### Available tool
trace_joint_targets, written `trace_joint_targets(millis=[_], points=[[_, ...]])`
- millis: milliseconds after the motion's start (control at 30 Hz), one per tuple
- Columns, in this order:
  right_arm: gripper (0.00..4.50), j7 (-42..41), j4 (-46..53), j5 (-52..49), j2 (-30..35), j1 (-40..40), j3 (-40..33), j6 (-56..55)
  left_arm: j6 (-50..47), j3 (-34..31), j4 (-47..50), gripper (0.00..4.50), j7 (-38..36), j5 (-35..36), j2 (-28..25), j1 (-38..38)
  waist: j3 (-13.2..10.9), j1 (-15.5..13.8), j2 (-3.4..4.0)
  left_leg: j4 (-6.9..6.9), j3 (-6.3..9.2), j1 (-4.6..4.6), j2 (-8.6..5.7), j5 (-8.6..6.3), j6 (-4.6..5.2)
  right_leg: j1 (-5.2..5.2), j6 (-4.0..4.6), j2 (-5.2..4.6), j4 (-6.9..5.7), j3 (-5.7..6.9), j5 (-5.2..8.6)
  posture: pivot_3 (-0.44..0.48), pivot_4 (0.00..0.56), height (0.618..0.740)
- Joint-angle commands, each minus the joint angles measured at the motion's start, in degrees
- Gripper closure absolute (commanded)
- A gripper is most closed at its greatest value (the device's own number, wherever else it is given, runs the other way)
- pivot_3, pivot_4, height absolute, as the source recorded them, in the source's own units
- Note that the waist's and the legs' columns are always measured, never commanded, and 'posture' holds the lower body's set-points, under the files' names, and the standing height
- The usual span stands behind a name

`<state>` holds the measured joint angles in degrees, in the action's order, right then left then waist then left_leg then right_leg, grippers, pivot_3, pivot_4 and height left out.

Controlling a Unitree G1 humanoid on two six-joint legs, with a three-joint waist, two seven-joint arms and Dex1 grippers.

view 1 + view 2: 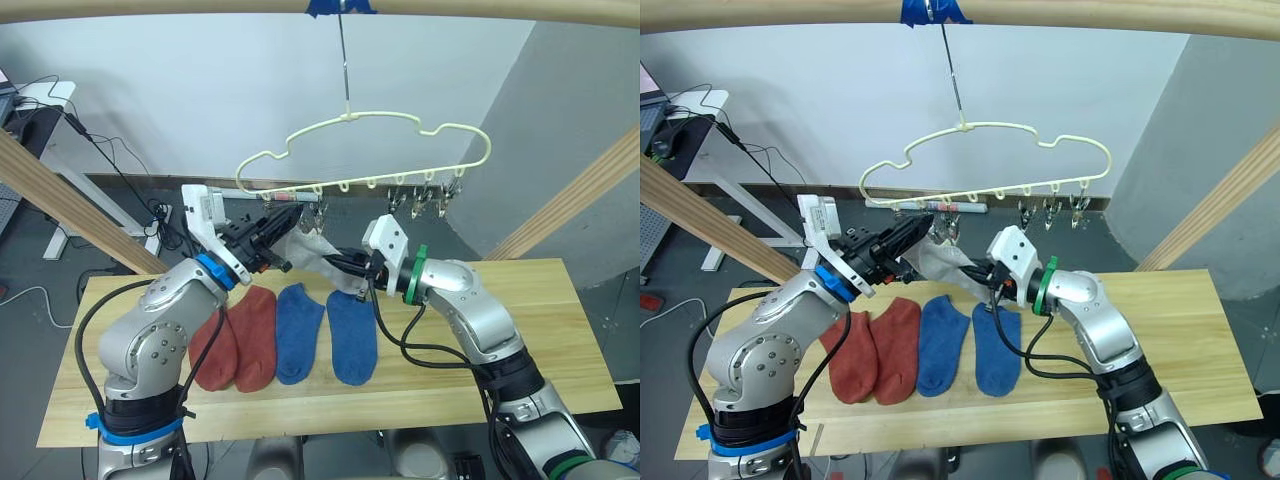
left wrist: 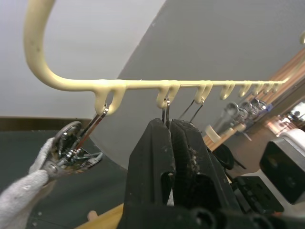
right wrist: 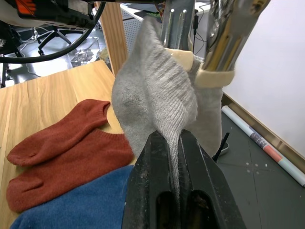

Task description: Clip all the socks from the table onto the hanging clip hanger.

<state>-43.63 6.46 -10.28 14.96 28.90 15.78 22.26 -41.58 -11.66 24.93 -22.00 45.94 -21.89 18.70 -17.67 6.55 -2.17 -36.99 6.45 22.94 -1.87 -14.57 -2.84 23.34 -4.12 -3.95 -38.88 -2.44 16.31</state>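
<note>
The cream clip hanger [image 1: 370, 118] hangs by its hook from the pole above the table [image 1: 540, 330]. My left gripper [image 2: 167, 125] is raised to its row of clips and is shut on one metal clip [image 2: 165, 107]. Beside it, the end clip [image 2: 71, 153] grips light grey sock fabric [image 2: 24, 195]. My right gripper [image 3: 174, 136] is shut on the lower part of a light grey sock [image 3: 152, 95], which stretches up to the clips. Two rust-red socks [image 1: 238, 345] and two blue socks [image 1: 330, 335] lie side by side on the table below.
A round wooden pole [image 1: 480, 10] with blue tape crosses the top. Slanted wooden beams stand at the left [image 1: 60, 200] and at the right [image 1: 580, 195]. Several free clips [image 1: 430, 200] hang toward the hanger's right end. The table's right end is bare.
</note>
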Motion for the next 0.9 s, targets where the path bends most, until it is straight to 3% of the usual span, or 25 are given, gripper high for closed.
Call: trace_joint_targets(millis=[33, 167, 200, 333, 500, 633, 767, 900], points=[[4.5, -0.04, 0.84, -0.41, -0.45, 0.71, -0.07, -1.28, 1.34, -0.37, 1.71, 3.06, -0.35, -0.19, -0.74, -0.2, 0.0, 0.0, 0.0, 0.0, 0.0, 0.0, 0.0, 0.0, 0.0, 0.0, 0.0, 0.0, 0.0, 0.0, 0.0, -0.174, 0.306, 0.74], [4.5, -0.23, 0.54, -0.29, -0.82, 0.9, 0.22, -1.76, 1.21, -0.21, 2.13, 1.93, -0.51, 0.15, -1.16, -0.81, 0.0, 0.0, 0.0, 0.0, 0.0, 0.0, 0.0, 0.0, 0.0, 0.0, 0.0, 0.0, 0.01, 0.0, 0.0, -0.172, 0.305, 0.74], [4.25, -0.05, 0.42, -0.11, -1.02, 0.97, 0.41, -1.76, 1.26, -0.17, 2.26, 1.66, -0.6, 0.0, -1.4, -1.05, 0.0, 0.0, 0.0, 0.01, 0.0, 0.0, 0.0, 0.0, 0.0, 0.0, 0.0, 0.0, 0.01, 0.0, 0.0, -0.172, 0.305, 0.74], [3.21, -0.38, 0.23, 0.74, -0.73, 1.07, 1.34, -1.93, 1.54, 0.03, 2.49, 1.65, -0.6, -0.52, -1.99, -1.55, 0.0, -0.02, 0.0, 0.01, 0.01, 0.0, 0.0, 0.0, 0.0, 0.0, 0.0, 0.0, 0.0, 0.0, 0.0, -0.168, 0.304, 0.74], [1.45, -0.68, 0.43, 1.79, 0.41, 0.82, 2.05, -2.2, 2.13, 0.53, 2.82, 1.65, -0.95, -1.47, -2.61, -1.99, 0.0, -0.03, 0.0, 0.01, 0.0, 0.0, 0.0, 0.0, 0.0, 0.01, 0.0, 0.0, 0.01, 0.0, 0.0, -0.168, 0.303, 0.74], [1.45, -1.84, 3.56, 1.69, 3.31, -1.17, 1.47, -1.01, 3.95, 1.11, 3.95, 1.65, -2.47, -3.66, -4.01, -3.37, 0.0, -0.13, 0.0, 0.02, 0.0, 0.01, 0.0, 0.0, 0.0, 0.01, 0.0, 0.0, 0.02, 0.0, 0.0, -0.169, 0.302, 0.74], [1.45, -4.13, 10.06, -0.25, 9.04, -4.74, -1.14, 0.73, 9.51, 3.21, 5.58, 1.65, -4.11, -10.23, -6.17, -5.84, 0.0, -0.24, 0.01, 0.05, 0.0, 0.02, 0.0, 0.0, -0.01, 0.02, 0.0, -0.01, 0.06, -0.01, 0.0, -0.17, 0.302, 0.74], [1.45, -6.2, 17.02, -5.09, 14.13, -8.25, -6.41, 2.88, 15.88, 4.83, 6.76, 1.65, -2.73, -15.93, -4.34, -8.33, 0.0, -0.29, 0.01, 0.05, -0.01, 0.02, 0.0, -0.01, 0.0, 0.02, 0.0, -0.02, 0.07, -0.05, 0.0, -0.181, 0.305, 0.74]])
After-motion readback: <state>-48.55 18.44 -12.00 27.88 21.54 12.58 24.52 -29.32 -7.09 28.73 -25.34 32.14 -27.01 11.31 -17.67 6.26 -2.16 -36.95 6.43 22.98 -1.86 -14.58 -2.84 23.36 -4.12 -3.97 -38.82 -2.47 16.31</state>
